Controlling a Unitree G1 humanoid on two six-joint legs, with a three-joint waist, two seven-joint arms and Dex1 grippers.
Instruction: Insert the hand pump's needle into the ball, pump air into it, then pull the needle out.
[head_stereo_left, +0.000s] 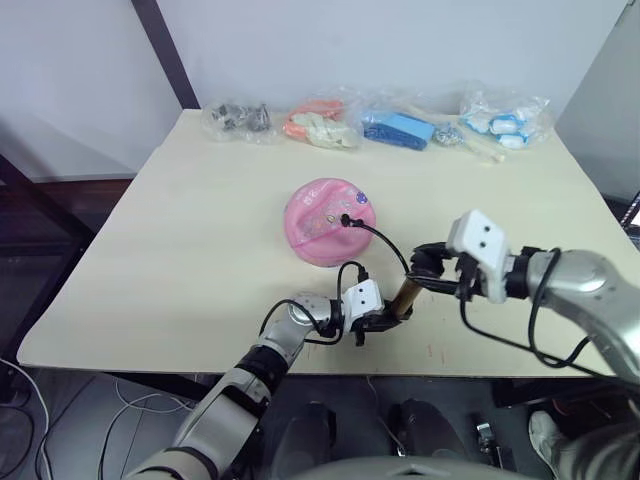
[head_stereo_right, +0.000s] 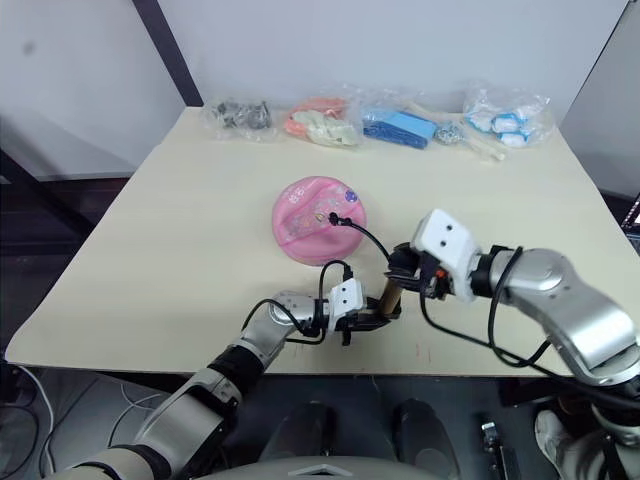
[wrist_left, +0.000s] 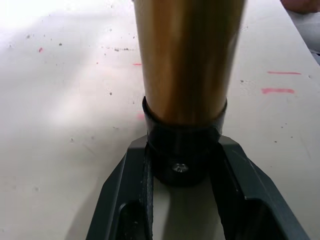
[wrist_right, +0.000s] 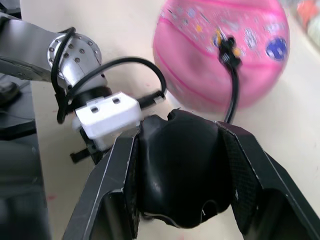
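Balls: we count one, the pink ball (head_stereo_left: 328, 220), mid-table (head_stereo_left: 180, 240).
Pumps: we count one, the pump (head_stereo_left: 405, 296), just nearer than the ball.
Hoses: we see one hose (head_stereo_left: 385, 240), running from the ball to the pump.
Bags: we count four bags (head_stereo_left: 405, 128) in a row beyond the ball, along the table's far edge.
Grippers: we count two, the left gripper (head_stereo_left: 378, 318) and right gripper (head_stereo_left: 432, 268), both at the pump.

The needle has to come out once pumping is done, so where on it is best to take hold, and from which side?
Probably the black fitting of the needle, right where it enters the ball. It stands proud of the pink skin and is thicker than the thin hose. Come from above, fingers either side, so the pull runs straight out.
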